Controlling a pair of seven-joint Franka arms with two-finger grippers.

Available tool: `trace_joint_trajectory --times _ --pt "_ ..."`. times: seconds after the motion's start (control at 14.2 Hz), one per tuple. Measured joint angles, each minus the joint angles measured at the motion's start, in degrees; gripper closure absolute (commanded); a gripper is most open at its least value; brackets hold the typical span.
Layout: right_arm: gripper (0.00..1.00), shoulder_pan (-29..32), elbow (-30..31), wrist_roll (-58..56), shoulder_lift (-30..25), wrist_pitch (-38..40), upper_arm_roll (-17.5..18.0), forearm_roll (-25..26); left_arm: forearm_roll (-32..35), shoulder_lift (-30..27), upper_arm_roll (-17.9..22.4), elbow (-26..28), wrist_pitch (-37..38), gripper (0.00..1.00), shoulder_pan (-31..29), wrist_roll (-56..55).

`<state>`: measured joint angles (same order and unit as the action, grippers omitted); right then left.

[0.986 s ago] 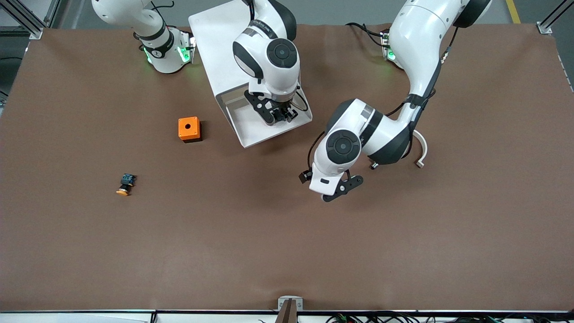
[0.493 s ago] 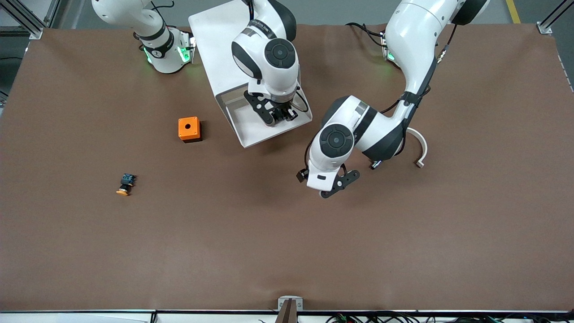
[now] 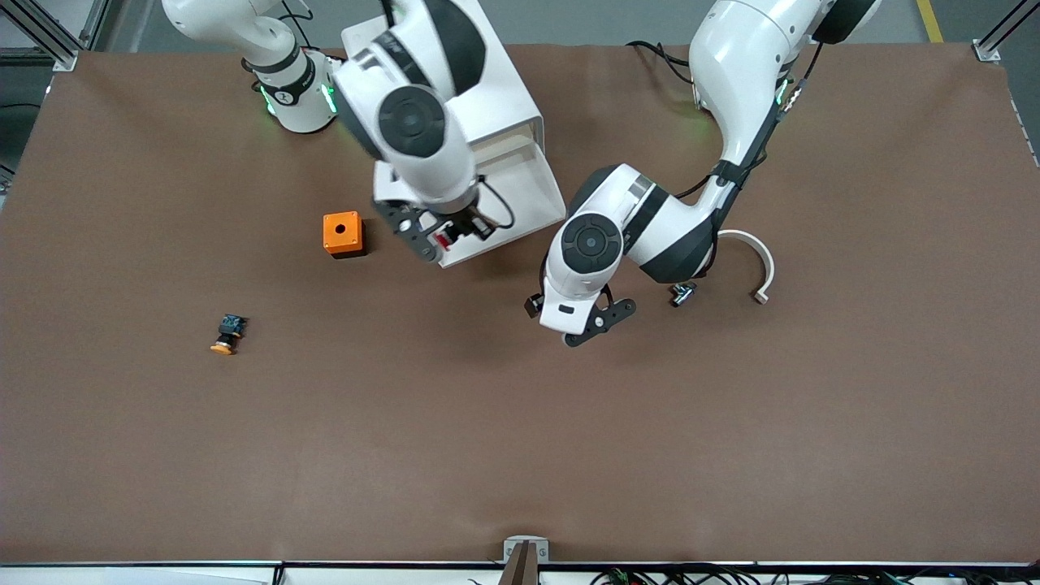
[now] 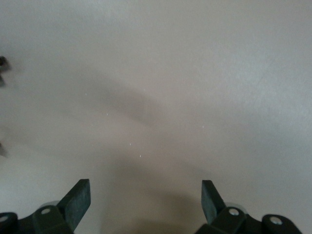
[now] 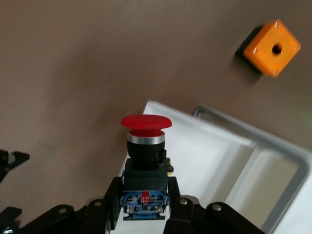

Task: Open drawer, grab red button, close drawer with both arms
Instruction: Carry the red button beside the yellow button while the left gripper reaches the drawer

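The white drawer (image 3: 528, 191) stands pulled out of its white cabinet (image 3: 500, 89). My right gripper (image 3: 445, 237) hangs over the drawer's front corner, shut on the button (image 3: 443, 240). In the right wrist view the button (image 5: 145, 146) shows a round red cap, a black body and a blue rear block. The right gripper (image 5: 145, 207) clamps that rear block, and the drawer (image 5: 209, 161) lies below. My left gripper (image 3: 578, 327) hovers over bare table beside the drawer, toward the left arm's end. In its wrist view the left gripper (image 4: 145, 200) is open and holds nothing.
An orange box with a hole (image 3: 342, 233) sits beside the drawer toward the right arm's end. A twin push-button with an orange-yellow cap (image 3: 227, 335) lies nearer the front camera. A white curved piece (image 3: 761, 264) and a small metal part (image 3: 681, 294) lie by the left arm.
My right gripper shut on the button inside the drawer and lifted it out, toward the drawer's front corner. The left arm drifted a little toward the drawer, still open.
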<state>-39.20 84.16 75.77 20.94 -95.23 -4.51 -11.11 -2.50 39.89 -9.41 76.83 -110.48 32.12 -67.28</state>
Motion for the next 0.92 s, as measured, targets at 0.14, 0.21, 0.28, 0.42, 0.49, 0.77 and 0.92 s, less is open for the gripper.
trace_joint_trajectory --times 0.14,0.21,0.28,0.42,0.49,0.77,0.92 --pt "1.0 4.45 0.1 -8.83 -0.1 1.64 -0.2 0.13 0.0 0.0 -1.47 0.23 0.0 0.0 0.05 0.0" --pt "1.0 6.51 0.5 -13.27 -0.03 1.84 -0.3 0.48 0.0 0.0 -2.09 0.27 0.0 0.0 0.08 0.0" --pt "1.0 8.61 1.07 -18.02 0.08 1.83 -0.38 1.19 0.0 0.0 -2.68 0.31 0.0 0.0 0.11 0.0" --pt "1.0 12.64 2.79 -27.55 0.36 0.79 -0.49 2.02 0.0 -0.01 -3.98 0.46 0.0 0.0 0.13 0.0" --pt "1.0 14.55 4.06 -32.11 0.45 -0.64 -0.51 2.19 0.0 0.0 -4.69 0.6 0.0 0.0 0.18 0.0" --pt "1.0 19.31 11.15 -44.59 0.66 -10.33 -0.54 3.55 0.0 0.0 -5.71 1.57 0.01 0.0 1.91 0.0" --pt "1.0 20.96 15.69 -50.02 0.77 -17.33 -0.54 5.02 0.0 0.01 -5.75 1.92 0.01 0.0 3.37 0.0"
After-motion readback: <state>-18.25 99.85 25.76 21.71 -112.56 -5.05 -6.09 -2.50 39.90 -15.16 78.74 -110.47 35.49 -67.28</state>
